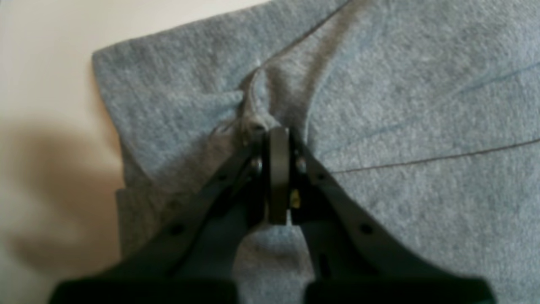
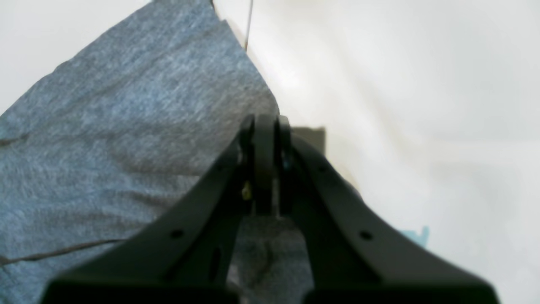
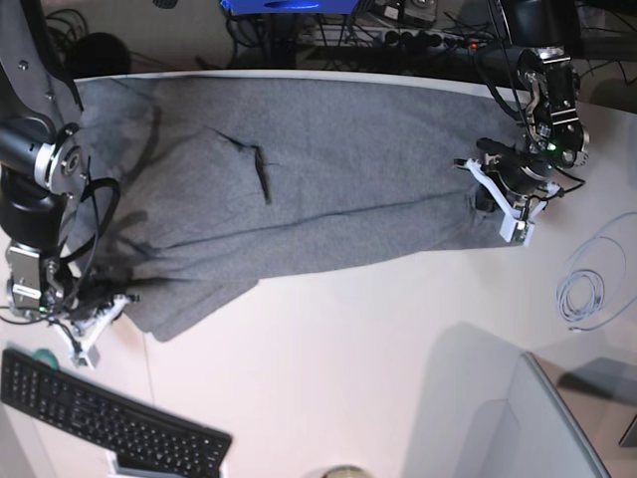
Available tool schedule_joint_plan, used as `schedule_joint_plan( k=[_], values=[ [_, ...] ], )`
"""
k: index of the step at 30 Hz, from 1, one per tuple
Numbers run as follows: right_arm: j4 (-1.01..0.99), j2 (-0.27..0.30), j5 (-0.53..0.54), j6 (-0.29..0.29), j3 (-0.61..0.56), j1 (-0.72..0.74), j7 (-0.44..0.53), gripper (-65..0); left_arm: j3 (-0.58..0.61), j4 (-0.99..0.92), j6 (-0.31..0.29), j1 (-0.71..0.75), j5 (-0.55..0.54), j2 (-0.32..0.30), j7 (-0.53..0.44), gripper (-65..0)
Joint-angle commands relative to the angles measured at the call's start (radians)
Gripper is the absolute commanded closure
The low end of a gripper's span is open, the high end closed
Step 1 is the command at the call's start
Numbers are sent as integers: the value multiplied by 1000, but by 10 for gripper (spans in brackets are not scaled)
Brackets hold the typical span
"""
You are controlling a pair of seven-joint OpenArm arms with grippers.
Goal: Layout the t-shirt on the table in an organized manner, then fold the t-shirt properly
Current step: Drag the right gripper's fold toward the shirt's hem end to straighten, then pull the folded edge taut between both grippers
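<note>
The heather-grey t-shirt (image 3: 328,189) lies spread across the far half of the white table (image 3: 378,349), with creases near its middle and a bunched lower left part. My left gripper (image 3: 503,199) is at the shirt's right end. In the left wrist view the left gripper (image 1: 276,131) is shut, pinching a puckered fold of the t-shirt (image 1: 400,105). My right gripper (image 3: 100,324) is at the shirt's lower left corner. Close up, the right gripper (image 2: 265,120) is shut on the edge of the t-shirt (image 2: 126,126), with bare table (image 2: 400,105) beside it.
A black keyboard (image 3: 109,418) lies at the front left, close to my right arm. A coiled white cable (image 3: 582,289) sits at the right. A grey slanted panel (image 3: 557,418) fills the front right corner. Cables and a power strip (image 3: 418,35) run behind the table.
</note>
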Motion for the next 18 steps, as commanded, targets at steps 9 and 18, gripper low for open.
schedule_joint_plan(
  k=[9, 18],
  values=[
    [131, 12, 10, 8, 1, -2, 2, -8, -108, 138, -9, -36, -11, 19, 72, 0],
    [246, 10, 11, 85, 1, -25, -41, -8, -111, 145, -31, -43, -10, 22, 72, 0]
  ],
)
